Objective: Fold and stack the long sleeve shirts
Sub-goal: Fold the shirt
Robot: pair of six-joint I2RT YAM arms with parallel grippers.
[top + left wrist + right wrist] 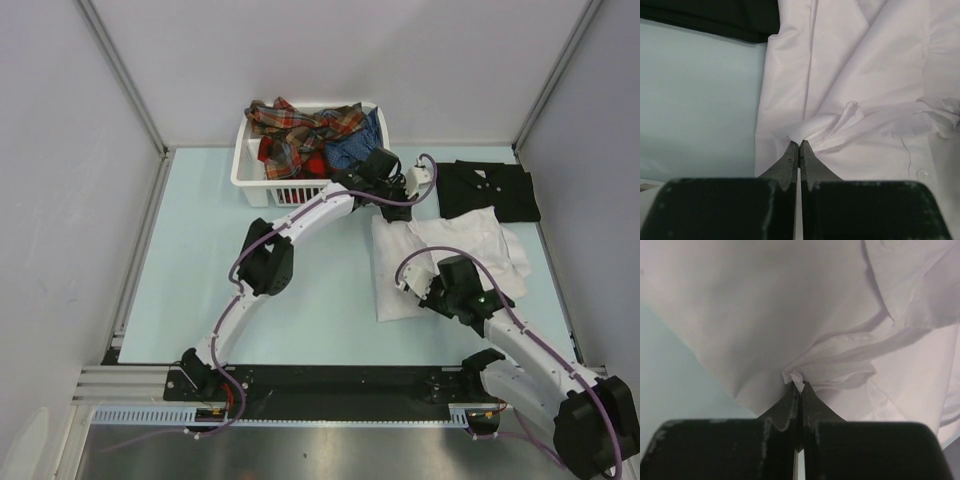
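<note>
A white long sleeve shirt [450, 250] lies rumpled and partly folded on the right of the pale table. My left gripper [418, 200] is shut on a pinch of its far edge [799, 144]. My right gripper [403, 283] is shut on a bunched fold at the shirt's near left [801, 384]. A folded black shirt [488, 190] lies just beyond the white one, and its edge shows in the left wrist view [715, 17]. Plaid shirts [300, 130] and a blue one [355, 145] sit heaped in the basket.
The white slatted basket [245, 172] stands at the back centre, close behind the left arm's wrist. Grey walls enclose the table on three sides. Bare table surface [200, 260] stretches to the left of the arms.
</note>
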